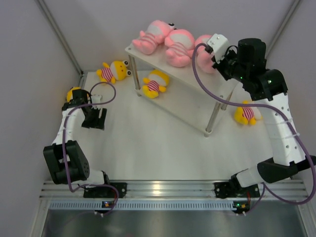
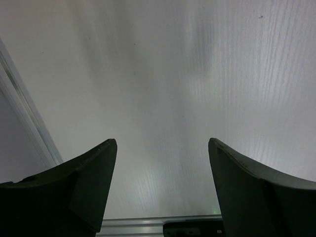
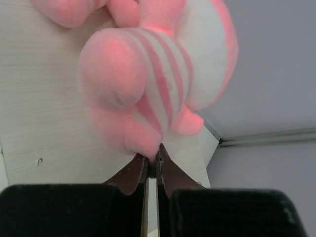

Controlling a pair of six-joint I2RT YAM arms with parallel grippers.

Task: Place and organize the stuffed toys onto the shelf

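Observation:
Three pink stuffed toys lie on the top board of the white shelf [image 1: 197,89]: one at the far end [image 1: 152,34], one in the middle [image 1: 178,47], and a third [image 1: 203,49] by my right gripper [image 1: 212,59]. In the right wrist view that gripper [image 3: 157,159] is shut, its tips touching the foot of the pink striped toy [image 3: 148,74] on the shelf top [image 3: 44,123]. My left gripper [image 1: 94,117] hangs open over bare table [image 2: 162,143], holding nothing. Yellow toys lie left of the shelf [image 1: 114,71], under its top board [image 1: 155,83] and right of it [image 1: 247,114].
Another yellow toy [image 1: 74,93] is half hidden behind the left arm near the left wall. Grey walls close in on both sides and at the back. The shelf's metal leg [image 1: 212,121] stands near the right arm. An aluminium rail [image 1: 168,190] runs along the near edge.

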